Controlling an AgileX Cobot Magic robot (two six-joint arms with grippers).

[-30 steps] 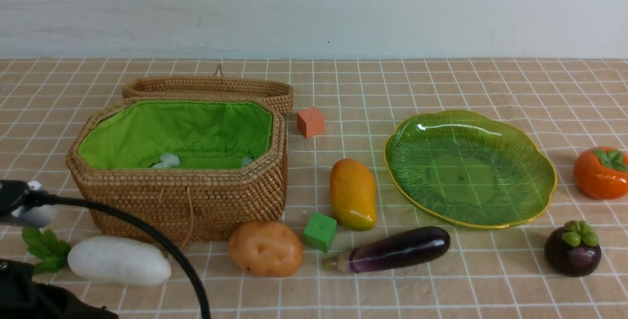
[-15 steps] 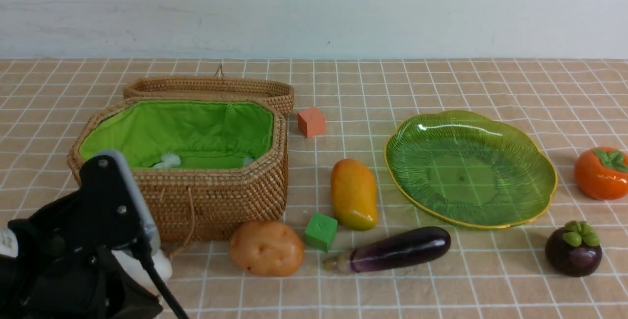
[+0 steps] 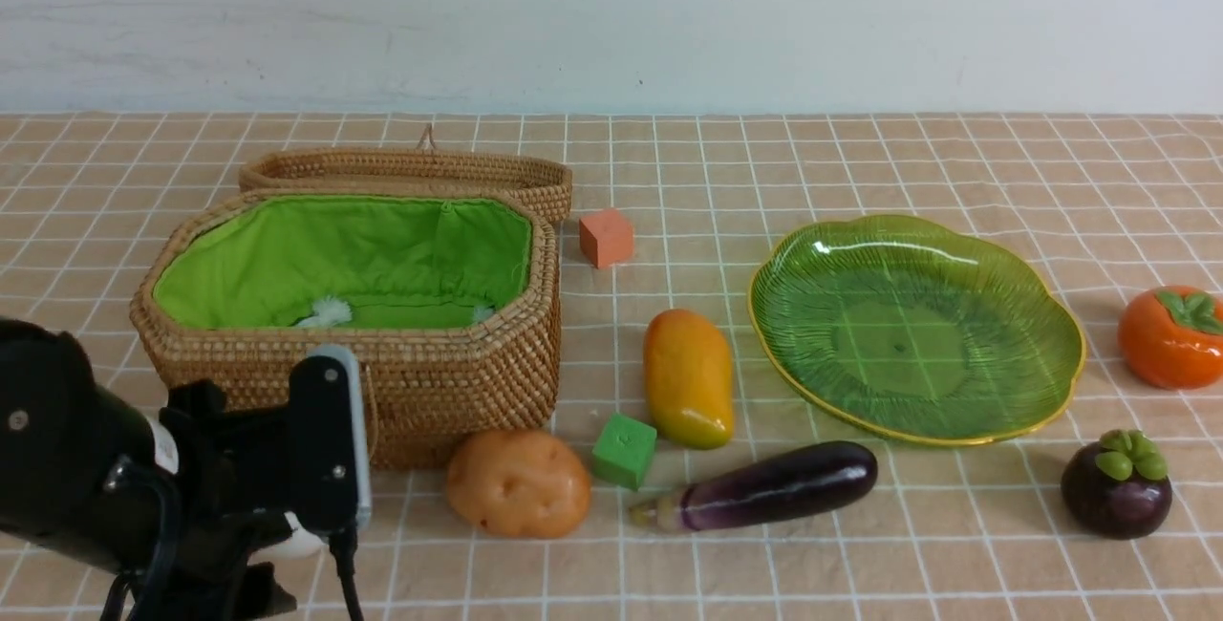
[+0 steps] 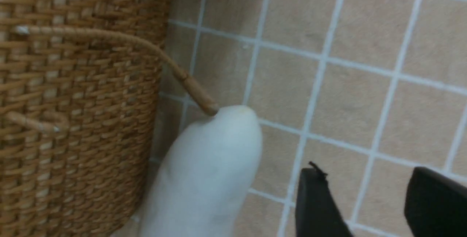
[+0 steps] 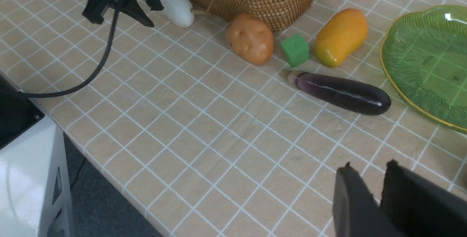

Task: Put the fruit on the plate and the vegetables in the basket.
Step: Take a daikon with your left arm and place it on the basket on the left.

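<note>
Bright even light, soft short shadows, glare streak on plate (image 3: 865,246), left wrist view's radish (image 4: 204,178) blurred

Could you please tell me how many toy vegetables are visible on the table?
3. The white radish lies beside the basket's front, the potato by its right front corner, the eggplant in front of the plate. The basket's floor is partly hidden.

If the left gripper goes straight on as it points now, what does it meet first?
Probably the bare tablecloth: the left gripper is open, and the radish lies beside its line, nearer the basket.
</note>
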